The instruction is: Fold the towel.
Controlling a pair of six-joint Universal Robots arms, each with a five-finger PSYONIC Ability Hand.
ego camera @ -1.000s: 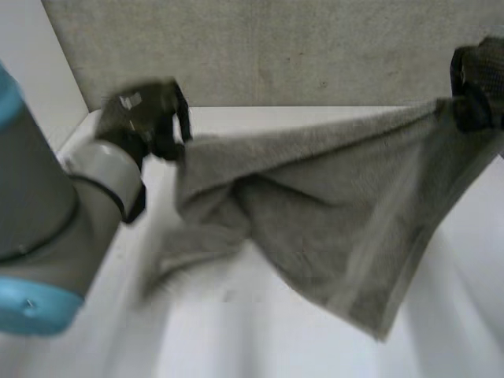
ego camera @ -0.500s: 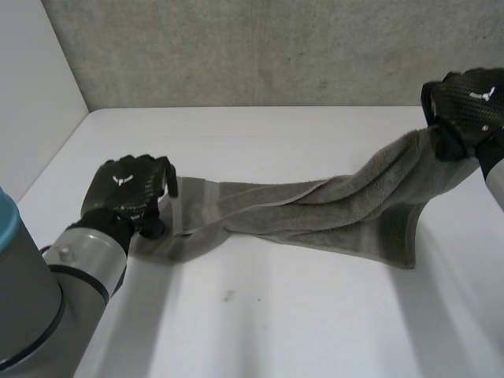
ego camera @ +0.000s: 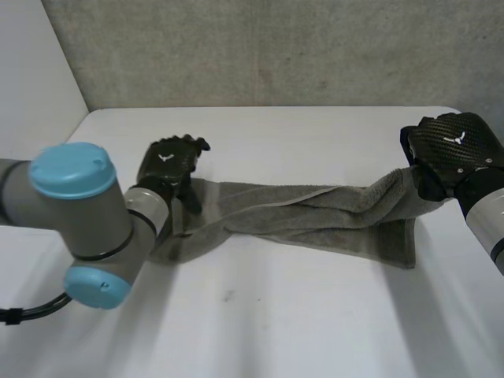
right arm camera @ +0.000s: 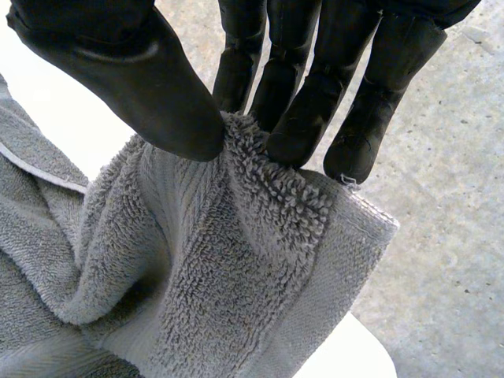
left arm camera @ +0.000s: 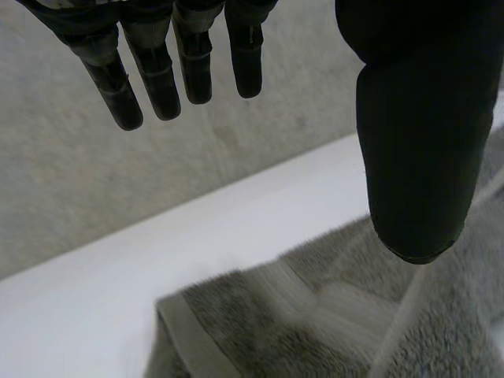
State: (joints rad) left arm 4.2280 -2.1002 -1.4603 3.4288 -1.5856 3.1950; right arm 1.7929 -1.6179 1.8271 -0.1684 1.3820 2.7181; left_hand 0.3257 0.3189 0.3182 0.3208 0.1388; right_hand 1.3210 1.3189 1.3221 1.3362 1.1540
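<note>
**Soft grey towel lies bunched across the table, held at one end only**

The towel lies across the middle of the white table. It is gathered lengthwise into a loose, twisted band with several folds on top of each other. The cloth is thick terry with a flat woven border. I judge it soft, light and limp: it will sag and not keep any shape, but its rough pile should not slip easily from the fingers. The best places to take it look like the corners and the flat border, not the bunched middle.

The right hand has the right end of the towel. In the right wrist view, the thumb and straight fingers pinch a thick fold, and this end is raised a little from the table. The left hand is above the left end with fingers straight and thumb apart, holding nothing. The border of the towel lies just under it.

Around the towel, the table is bare in front and behind, so there is room to spread it flat. The grey wall closes the far edge, and the right hand is near the far right corner of the table.
</note>
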